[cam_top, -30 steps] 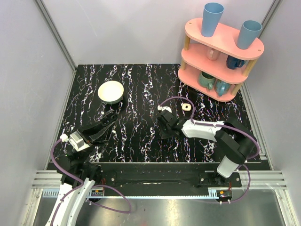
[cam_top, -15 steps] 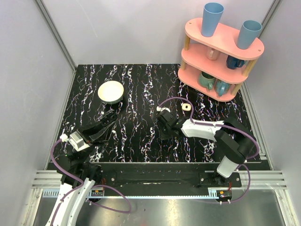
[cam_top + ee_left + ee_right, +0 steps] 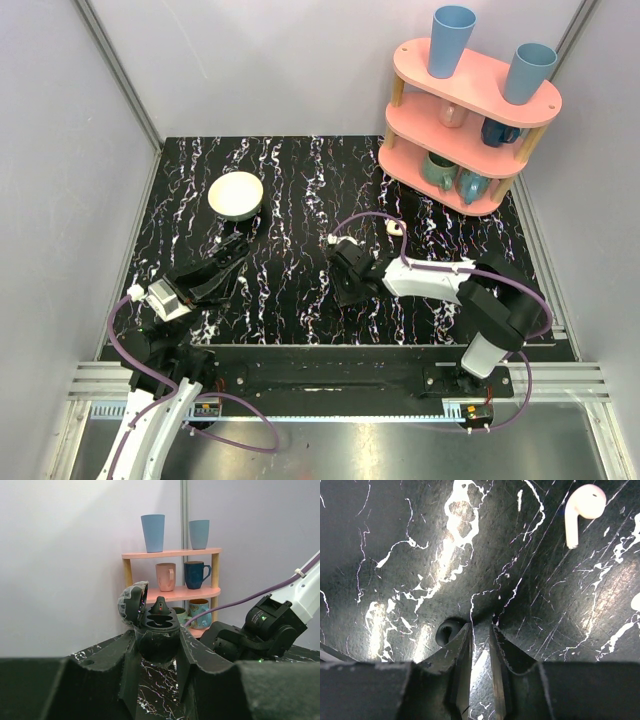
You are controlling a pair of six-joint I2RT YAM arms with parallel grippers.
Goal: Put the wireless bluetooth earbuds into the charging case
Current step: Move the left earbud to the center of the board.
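Risk, right gripper [image 3: 481, 627]: its fingers stand narrow, tips down at the tabletop, with only marbled surface showing between them. The earbud [image 3: 583, 507] lies apart from the tips, so closing here would likely catch nothing.
Risk, earbud: it is tiny, glossy and rounded. I judge an off-centre pinch could squirt it away across the slick surface.
Risk, charging case [image 3: 157, 625]: a crooked entry could snag on a well rim or nudge the case in its grip.
Case position: clamped in the left gripper [image 3: 156, 647] over the left half of the bench [image 3: 300, 170], wells up, lid open.
Earbud: smooth white plastic with a bulb head and short stem, lying about mid-bench.
Second white piece [image 3: 636, 601]: cut off by the frame, so I cannot tell what it is.
Case: black, rounded body with a hinged lid.
Bench: black, white-veined, shiny.
Dark ring [image 3: 447, 631]: sits beside one finger, unidentified.
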